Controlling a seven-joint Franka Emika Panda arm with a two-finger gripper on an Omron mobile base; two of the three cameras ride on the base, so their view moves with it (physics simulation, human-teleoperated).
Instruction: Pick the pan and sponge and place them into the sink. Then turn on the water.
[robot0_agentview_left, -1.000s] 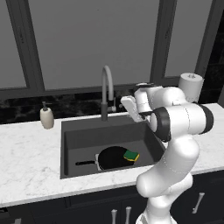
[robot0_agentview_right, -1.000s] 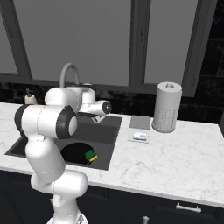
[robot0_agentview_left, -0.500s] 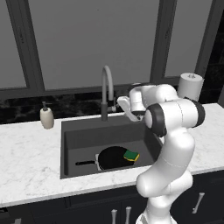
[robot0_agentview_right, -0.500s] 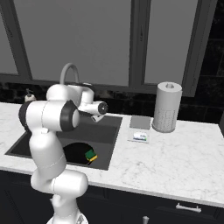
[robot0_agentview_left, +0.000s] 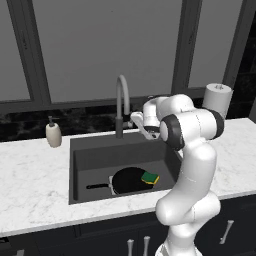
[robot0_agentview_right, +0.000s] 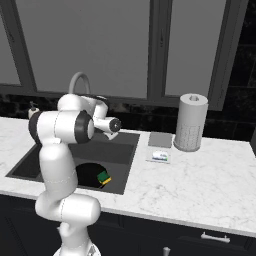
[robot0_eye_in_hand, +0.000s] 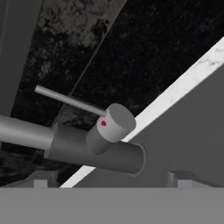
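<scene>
A white marble counter (robot0_agentview_left: 30, 180) holds the dark grey sink (robot0_agentview_left: 95, 152), where the black pan (robot0_agentview_left: 129, 180) lies on the basin floor toward the near right, handle pointing left. The yellow-and-green sponge (robot0_agentview_left: 150, 177) rests on the pan's right rim. Behind the basin rises the arched grey faucet (robot0_agentview_left: 121, 102); the gripper (robot0_agentview_left: 136, 121) hovers just right of its base, level with the lever (robot0_eye_in_hand: 70, 101) and knob seen close in the hand view. Whether its jaws are spread cannot be told. A cream soap dispenser (robot0_agentview_left: 53, 133) stands at far left.
</scene>
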